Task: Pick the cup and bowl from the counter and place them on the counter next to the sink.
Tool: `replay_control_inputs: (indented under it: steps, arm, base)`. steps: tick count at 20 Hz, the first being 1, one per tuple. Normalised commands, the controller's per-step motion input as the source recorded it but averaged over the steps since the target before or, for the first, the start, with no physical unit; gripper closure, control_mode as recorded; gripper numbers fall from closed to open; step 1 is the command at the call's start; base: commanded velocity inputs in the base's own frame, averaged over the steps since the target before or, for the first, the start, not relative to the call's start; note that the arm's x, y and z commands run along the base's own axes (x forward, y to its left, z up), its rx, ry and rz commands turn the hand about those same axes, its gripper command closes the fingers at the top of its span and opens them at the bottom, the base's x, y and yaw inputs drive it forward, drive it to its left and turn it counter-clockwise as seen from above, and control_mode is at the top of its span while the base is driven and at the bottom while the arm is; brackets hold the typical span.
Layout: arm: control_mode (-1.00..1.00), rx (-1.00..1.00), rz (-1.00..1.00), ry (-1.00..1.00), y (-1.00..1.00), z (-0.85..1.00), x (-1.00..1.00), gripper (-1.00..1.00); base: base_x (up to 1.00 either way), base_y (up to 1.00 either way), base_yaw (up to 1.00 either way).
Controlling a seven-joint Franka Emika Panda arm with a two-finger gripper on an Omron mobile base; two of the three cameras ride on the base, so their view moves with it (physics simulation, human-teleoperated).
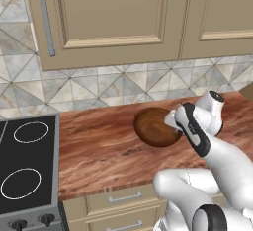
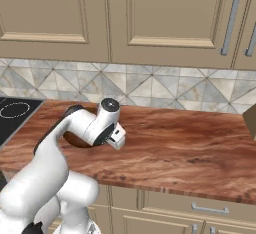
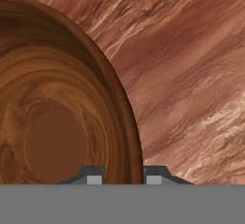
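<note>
Left base view, left to right: black stovetop [image 1: 27,168] set into the left end of the counter [image 1: 99,151], two white rings showing. Bare wood-grain worktop to its right. Bowl [image 1: 154,126] nearer the back edge and tiled wall than the front edge, upright, hollow facing up. Gripper [image 1: 174,126] down at the bowl's right rim, wrist bent over it from the right.

Right base view, left to right: corner of stovetop [image 2: 15,115] at far left edge; bowl [image 2: 75,139] mostly hidden behind the forearm, only a dark sliver visible; long bare stretch of counter [image 2: 185,148] running to the right.

Hand view: bowl [image 3: 57,122] filling the left, its right wall passing between the two fingertips [image 3: 94,177], one tip inside the hollow, the other outside over the counter [image 3: 191,74]. Straddling the wall this way presumably chosen because the bowl is too wide to span; rim pinch the only workable grasp.

Jaws narrow, bracketing the rim; firmly clamped or just touching, impossible to say. Whether the bowl is lifted yet, also impossible to say. Cup and sink not located here. Judged step: gripping the bowl or already carrying it, not clear which.
</note>
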Motion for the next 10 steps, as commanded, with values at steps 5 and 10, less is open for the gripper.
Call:
replay_control_inputs:
  steps: [5,10]
  arm:
    - [-1.00,0.00,0.00,0.07,-0.20,0.58,-0.86,1.00]
    - [-1.00,0.00,0.00,0.13,-0.06,0.65,-0.64,1.00]
  base:
    - [0.00,0.00,0.00]
    - [0.00,0.00,0.00]
